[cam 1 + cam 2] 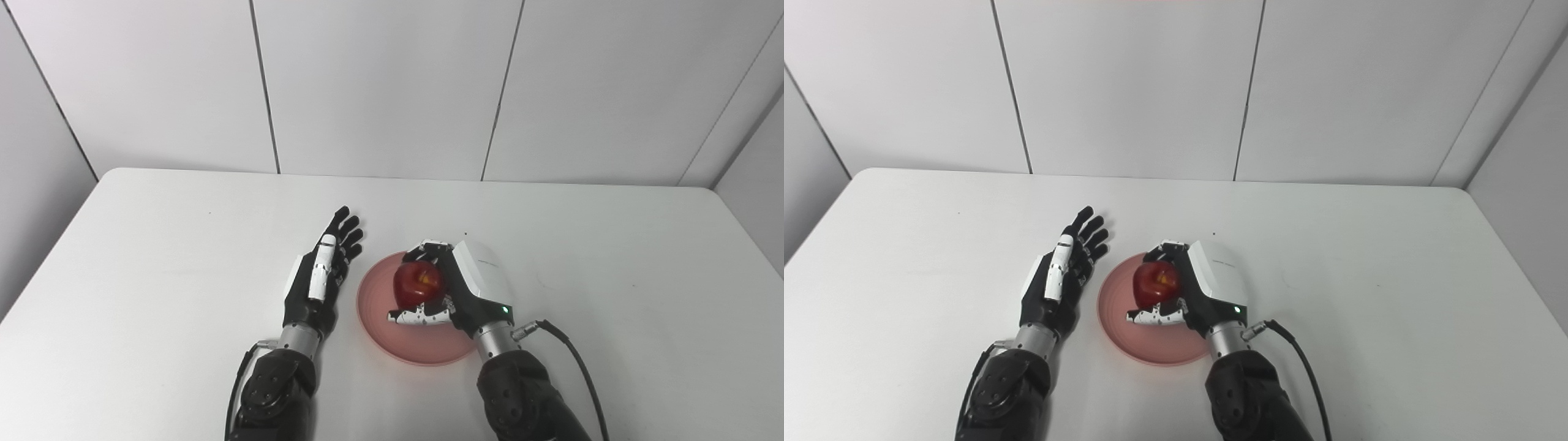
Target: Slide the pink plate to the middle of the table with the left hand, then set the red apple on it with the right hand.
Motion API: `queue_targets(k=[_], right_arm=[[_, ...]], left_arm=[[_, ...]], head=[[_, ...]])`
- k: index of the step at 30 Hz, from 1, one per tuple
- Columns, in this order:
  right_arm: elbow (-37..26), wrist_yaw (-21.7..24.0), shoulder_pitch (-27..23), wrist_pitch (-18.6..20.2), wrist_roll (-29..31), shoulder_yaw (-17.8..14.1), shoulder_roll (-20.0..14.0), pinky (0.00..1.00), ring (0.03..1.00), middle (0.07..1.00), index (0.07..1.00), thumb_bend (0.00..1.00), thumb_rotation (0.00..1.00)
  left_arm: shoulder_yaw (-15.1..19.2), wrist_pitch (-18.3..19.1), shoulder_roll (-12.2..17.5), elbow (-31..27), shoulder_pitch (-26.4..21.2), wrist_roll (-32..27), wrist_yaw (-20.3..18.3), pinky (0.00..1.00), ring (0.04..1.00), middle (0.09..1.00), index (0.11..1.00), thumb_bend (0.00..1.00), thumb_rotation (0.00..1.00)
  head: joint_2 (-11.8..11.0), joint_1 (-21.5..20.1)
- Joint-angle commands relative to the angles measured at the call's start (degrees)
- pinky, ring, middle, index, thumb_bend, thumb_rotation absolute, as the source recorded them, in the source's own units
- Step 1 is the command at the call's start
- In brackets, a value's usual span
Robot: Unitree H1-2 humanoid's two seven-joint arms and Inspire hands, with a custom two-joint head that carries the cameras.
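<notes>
I see my right hand wrapped around the red apple, fingers and thumb closed on it, holding it over the pink plate, which sits near the middle of the white tabletop, toward its near edge; whether the apple touches the plate I cannot tell. My left hand lies just beside the plate's left rim, fingers spread and holding nothing. A black cable trails from my right wrist toward the near edge.
</notes>
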Motion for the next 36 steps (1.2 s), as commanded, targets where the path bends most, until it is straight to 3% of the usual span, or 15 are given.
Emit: queue_targets(k=[1, 9, 16, 19, 20, 22, 24, 29, 36], right_arm=[[-0.3, -0.9, -1.3, -2.5, -0.7, -0.3, 0.1, 0.20, 0.303, 0.415, 0.527, 0.52, 0.00], [2.4, -1.5, -1.3, -3.3, -1.5, 0.2, 0.2, 0.21, 0.311, 0.416, 0.527, 0.52, 0.00], [1.6, 0.0, -1.0, -2.0, -2.0, 0.4, 0.4, 0.29, 0.401, 0.453, 0.528, 0.53, 0.01], [0.4, 2.4, -0.9, 0.0, -3.1, 0.8, 0.2, 0.23, 0.359, 0.479, 0.499, 0.53, 0.01], [0.0, 3.3, -0.8, 0.3, -3.5, 1.0, 0.2, 0.24, 0.367, 0.497, 0.602, 0.62, 0.04], [-0.8, 5.1, -0.6, 0.7, -3.5, 1.0, 0.0, 0.37, 0.508, 0.621, 0.700, 0.87, 0.17], [-1.7, 7.3, -0.3, 1.2, -3.4, 0.9, -0.3, 0.48, 0.607, 0.700, 0.741, 0.93, 0.21], [-3.1, 10.9, -0.3, 2.8, -4.0, 0.9, -0.6, 0.65, 0.755, 0.797, 0.816, 1.00, 0.31], [-4.1, 13.6, -0.4, 2.8, -5.2, 1.0, -1.1, 0.79, 0.830, 0.855, 0.878, 1.00, 0.45]], left_arm=[[0.1, 2.0, -0.3, 1.8, 2.7, -0.2, 0.7, 0.93, 0.927, 0.933, 0.915, 0.36, 1.00], [0.0, 2.4, -0.3, 1.5, 2.7, -0.1, 0.9, 0.93, 0.926, 0.933, 0.916, 0.36, 1.00], [0.1, 2.3, -0.3, 1.7, 2.7, -0.1, 1.0, 0.93, 0.923, 0.928, 0.912, 0.36, 1.00], [0.1, 2.0, -0.3, 1.9, 2.6, -0.1, 1.0, 0.93, 0.922, 0.928, 0.912, 0.36, 1.00], [0.1, 1.8, -0.3, 2.0, 2.6, -0.2, 0.9, 0.93, 0.921, 0.927, 0.912, 0.36, 1.00], [0.0, 1.6, -0.2, 2.2, 2.5, -0.2, 0.7, 0.93, 0.919, 0.927, 0.913, 0.37, 1.00], [0.0, 1.5, -0.2, 2.3, 2.5, -0.2, 0.7, 0.92, 0.919, 0.926, 0.913, 0.37, 1.00], [-0.1, 1.4, 0.0, 2.3, 2.5, 0.0, 0.6, 0.92, 0.922, 0.928, 0.915, 0.37, 1.00], [0.0, 0.9, 0.0, 2.8, 2.3, -0.1, 0.6, 0.92, 0.919, 0.926, 0.915, 0.37, 1.00]], head=[[0.0, 0.0], [0.0, -0.2], [-0.1, -0.3], [-0.2, -0.4], [-0.2, -0.4], [-0.2, -0.4], [-0.2, -0.5], [-0.3, -0.6], [-0.4, -0.6]])
